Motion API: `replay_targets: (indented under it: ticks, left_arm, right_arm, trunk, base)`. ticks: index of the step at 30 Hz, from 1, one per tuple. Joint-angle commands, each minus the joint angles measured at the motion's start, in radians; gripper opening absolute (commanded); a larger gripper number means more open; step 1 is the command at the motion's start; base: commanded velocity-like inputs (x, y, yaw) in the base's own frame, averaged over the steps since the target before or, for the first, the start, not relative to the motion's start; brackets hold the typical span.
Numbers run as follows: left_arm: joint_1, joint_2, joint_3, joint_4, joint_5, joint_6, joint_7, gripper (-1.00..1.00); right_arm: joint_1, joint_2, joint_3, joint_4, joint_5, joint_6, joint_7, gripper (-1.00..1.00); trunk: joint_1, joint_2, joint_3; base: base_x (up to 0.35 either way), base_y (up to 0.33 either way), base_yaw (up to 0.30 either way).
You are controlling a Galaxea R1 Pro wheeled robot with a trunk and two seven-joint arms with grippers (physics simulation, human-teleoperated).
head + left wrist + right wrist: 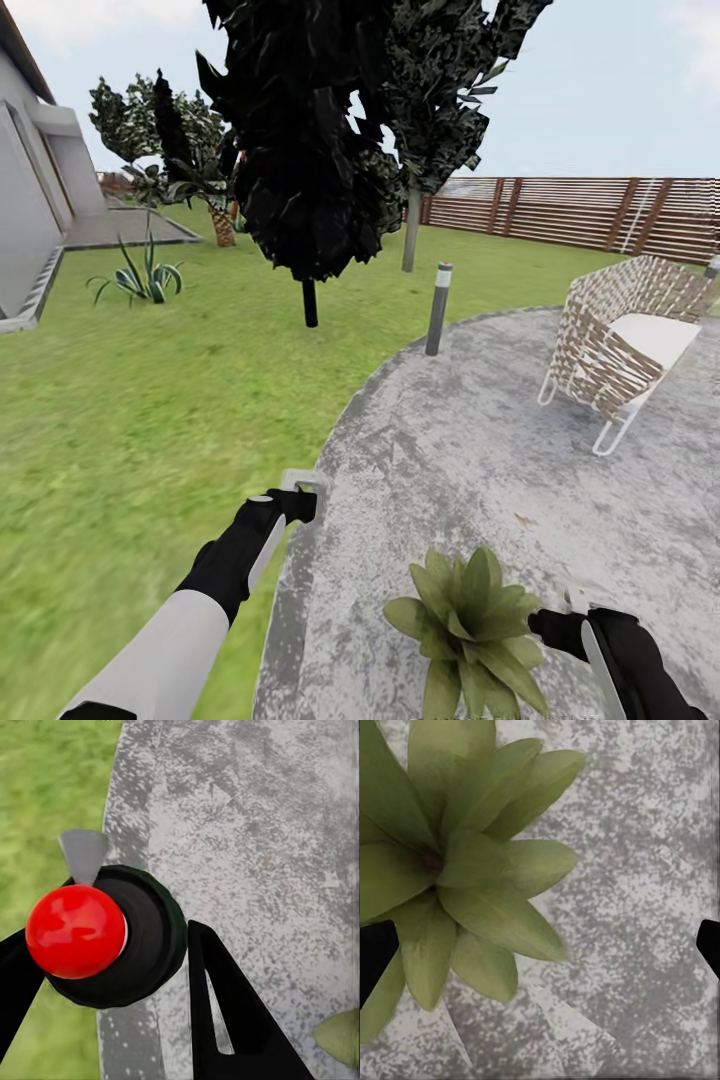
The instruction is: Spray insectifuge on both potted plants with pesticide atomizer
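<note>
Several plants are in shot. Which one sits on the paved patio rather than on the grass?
The broad-leaved potted plant at the near edge of the patio, beside the right gripper. The spiky plant and dark tree stand on grass.

- Grey mottled paved patio, rounded edge meeting the lawn; left jaws above that edge, right jaws above the paving.
- Potted plant standing on the paving, just beside the right jaws, between the two pairs of jaws; broad green leaves spread beneath the right jaws.
- Woven white chair on the paving, well beyond the right jaws.
- Short bollard upright at the patio edge, far ahead of the left jaws.
- Spiky plant and dark tree rooted in the lawn, well apart from the jaws.
</note>
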Motion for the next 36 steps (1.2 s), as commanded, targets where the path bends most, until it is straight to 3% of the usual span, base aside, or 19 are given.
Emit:
replay_targets:
  ticks: [1, 16, 36]
  left_arm:
    - [0.0, 0.0, -0.001, -0.002, -0.001, 0.005, 0.001, -1.0]
    - [0.0, 0.0, -0.001, -0.002, 0.0, 0.005, 0.001, -1.0]
    - [0.0, 0.0, -0.001, -0.002, 0.0, 0.005, 0.001, -1.0]
  right_arm:
    - [-0.001, 0.0, 0.0, -0.001, 0.0, 0.005, 0.0, 1.0]
    - [-0.001, -0.001, 0.0, -0.001, 0.002, 0.005, 0.0, 1.0]
    - [-0.001, 0.0, 0.0, -0.001, -0.001, 0.005, 0.0, 1.0]
  trunk:
    - [0.0, 0.0, -0.001]
    - [0.0, 0.0, -0.001]
    - [0.0, 0.0, -0.001]
  base:
    - [0.0, 0.0, -0.232]
    - [0.0, 0.0, -0.207]
    - [0.0, 0.0, -0.011]
